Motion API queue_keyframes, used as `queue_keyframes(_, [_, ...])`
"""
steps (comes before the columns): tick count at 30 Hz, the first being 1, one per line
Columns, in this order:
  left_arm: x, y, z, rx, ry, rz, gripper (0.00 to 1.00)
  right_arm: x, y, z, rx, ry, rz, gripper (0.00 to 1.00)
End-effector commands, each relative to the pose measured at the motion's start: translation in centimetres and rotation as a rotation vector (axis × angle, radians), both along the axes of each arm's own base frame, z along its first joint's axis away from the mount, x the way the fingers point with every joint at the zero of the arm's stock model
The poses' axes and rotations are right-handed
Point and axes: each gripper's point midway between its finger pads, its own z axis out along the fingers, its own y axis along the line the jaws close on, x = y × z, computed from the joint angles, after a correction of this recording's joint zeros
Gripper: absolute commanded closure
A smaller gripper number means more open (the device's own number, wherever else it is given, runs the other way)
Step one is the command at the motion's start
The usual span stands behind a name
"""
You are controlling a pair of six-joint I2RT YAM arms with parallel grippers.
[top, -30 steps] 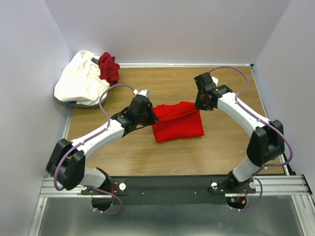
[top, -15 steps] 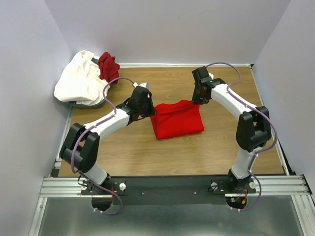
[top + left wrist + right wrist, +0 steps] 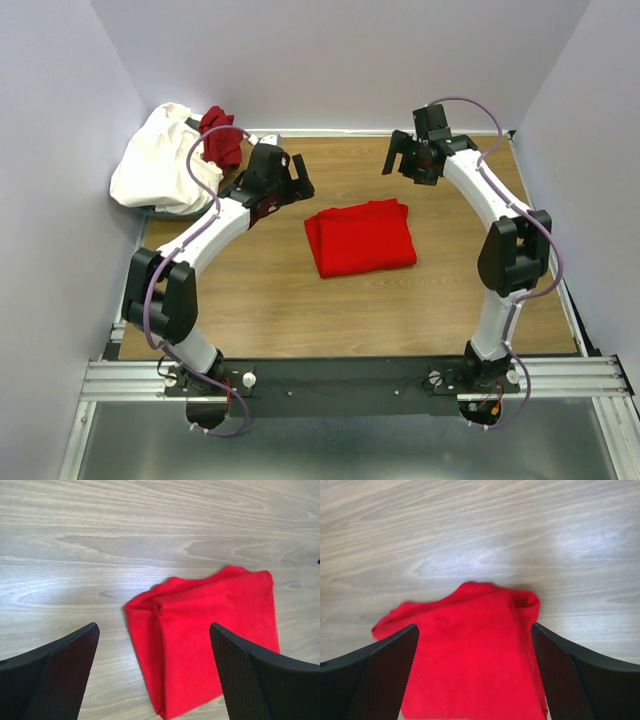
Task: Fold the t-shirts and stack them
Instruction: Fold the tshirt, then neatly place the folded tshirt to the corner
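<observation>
White cloth is lying heaped at the far left corner of the wooden table (image 3: pixel 450 290): the white shirt (image 3: pixel 160 165) is sitting crumpled there, with the maroon shirt (image 3: pixel 220 135) bunched just to its right and touching it. Next along, the left gripper (image 3: pixel 300 175) is hovering above bare wood, its jaws standing wide apart and gripping nothing. In its wrist camera the two black mesh-faced fingers (image 3: pixel 55 675) are framing the red shirt from above without touching it. The red shirt (image 3: pixel 362 237) is lying flat near the middle of the table, folded into a rough rectangle, with its layered edges showing along the left side and its far corners looking slightly rounded. It is sitting well apart from the other two shirts and is not stacked with them. To its right and farther back, the right gripper (image 3: pixel 397 158) is hanging over the wood, likewise spread wide and empty. Its fingers (image 3: pixel 580 675) are straddling the wrist view of the shirt's far edge, which is looking a little blurred there.
</observation>
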Motion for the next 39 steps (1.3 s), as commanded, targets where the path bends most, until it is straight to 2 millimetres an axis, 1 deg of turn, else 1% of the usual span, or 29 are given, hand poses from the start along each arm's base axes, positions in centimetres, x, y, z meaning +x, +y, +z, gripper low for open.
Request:
queue_keyframes(1, [-2.3, 0.4, -1.1, 0.014, 0.016, -0.035, 0.03, -2.6, 0.0, -0.5, 0.042, 0.04, 0.108, 0.01])
queue_keyframes(2, [-3.3, 0.0, -2.0, -0.005, 0.039, -0.068, 0.04, -3.8, -0.6, -1.5, 0.049, 0.065, 0.109, 0.01])
queue_keyframes(3, [-3.4, -0.1, -1.8, -0.011, 0.037, -0.074, 0.04, -3.5, -0.8, -0.7, 0.059, 0.041, 0.11, 0.01])
queue_keyframes(4, [-3.7, -0.3, -2.1, -0.018, 0.038, -0.082, 0.04, -4.9, -1.3, -2.5, 0.061, 0.085, 0.11, 0.01])
queue_keyframes(5, [-4.5, -0.2, -3.4, -0.012, 0.065, -0.092, 0.04, -5.4, -1.5, -2.9, 0.073, 0.091, 0.112, 0.01])
queue_keyframes(6, [-5.0, -0.5, -3.9, -0.017, 0.078, -0.107, 0.04, -5.4, -1.9, -2.4, 0.11, 0.067, 0.113, 0.01])
queue_keyframes(7, [-5.5, -0.7, -4.6, -0.018, 0.087, -0.119, 0.04, -6.6, -2.2, -3.9, 0.125, 0.102, 0.113, 0.01])
queue_keyframes(8, [-6.0, -1.0, -4.9, -0.033, 0.093, -0.141, 0.04, -6.8, -2.0, -3.3, 0.158, 0.078, 0.134, 0.01])
queue_keyframes(10, [-6.6, -1.3, -5.7, -0.057, 0.102, -0.156, 0.04, -7.9, -2.2, -4.7, 0.169, 0.101, 0.162, 0.01])
queue_keyframes(12, [-7.2, -1.8, -6.0, -0.081, 0.108, -0.18, 0.04, -8.4, -1.9, -4.8, 0.187, 0.094, 0.197, 0.01])
queue_keyframes(14, [-7.3, -2.0, -6.2, -0.096, 0.104, -0.19, 0.04, -8.9, -1.7, -5.4, 0.199, 0.098, 0.227, 0.01])
queue_keyframes(16, [-7.5, -2.5, -6.4, -0.121, 0.106, -0.21, 0.04, -9.2, -1.7, -6.5, 0.221, 0.108, 0.24, 0.01])
queue_keyframes(17, [-7.4, -2.8, -6.8, -0.128, 0.112, -0.219, 0.04, -9.2, -1.7, -6.8, 0.227, 0.108, 0.244, 0.01])
queue_keyframes(19, [-7.5, -3.3, -7.2, -0.14, 0.119, -0.235, 0.04, -9.7, -2.0, -8.2, 0.23, 0.139, 0.24, 0.01])
queue_keyframes(20, [-7.6, -3.5, -7.9, -0.137, 0.137, -0.239, 0.04, -9.7, -2.1, -8.7, 0.233, 0.145, 0.24, 0.01])
queue_keyframes(22, [-7.6, -3.9, -8.4, -0.143, 0.141, -0.253, 0.04, -10.1, -2.3, -9.6, 0.233, 0.162, 0.238, 0.02])
queue_keyframes(23, [-7.7, -4.1, -9.1, -0.144, 0.156, -0.257, 0.04, -10.1, -2.4, -10.2, 0.233, 0.17, 0.235, 0.02])
queue_keyframes(24, [-7.6, -4.2, -9.3, -0.144, 0.159, -0.258, 0.04, -10.1, -2.5, -10.4, 0.233, 0.171, 0.235, 0.02])
queue_keyframes(25, [-7.6, -4.4, -9.6, -0.145, 0.16, -0.261, 0.06, -10.3, -2.7, -10.9, 0.233, 0.179, 0.229, 0.02])
queue_keyframes(26, [-7.7, -4.3, -10.5, -0.137, 0.179, -0.259, 0.07, -10.2, -2.7, -11.3, 0.233, 0.181, 0.228, 0.02])
queue_keyframes(27, [-7.7, -4.3, -11.0, -0.134, 0.188, -0.261, 0.08, -10.3, -2.7, -11.5, 0.232, 0.183, 0.228, 0.02])
queue_keyframes(30, [-8.0, -4.4, -12.2, -0.13, 0.215, -0.268, 0.1, -10.7, -2.3, -12.3, 0.253, 0.192, 0.258, 0.03])
queue_keyframes(33, [-8.2, -4.8, -12.4, -0.144, 0.213, -0.275, 0.11, -11.1, -1.8, -12.9, 0.28, 0.199, 0.285, 0.04])
queue_keyframes(34, [-8.1, -5.0, -12.3, -0.148, 0.209, -0.278, 0.11, -11.3, -1.6, -13.3, 0.288, 0.208, 0.296, 0.05])
queue_keyframes(39, [-8.2, -5.6, -12.7, -0.156, 0.216, -0.292, 0.13, -11.6, -0.4, -14.1, 0.362, 0.224, 0.333, 0.1])
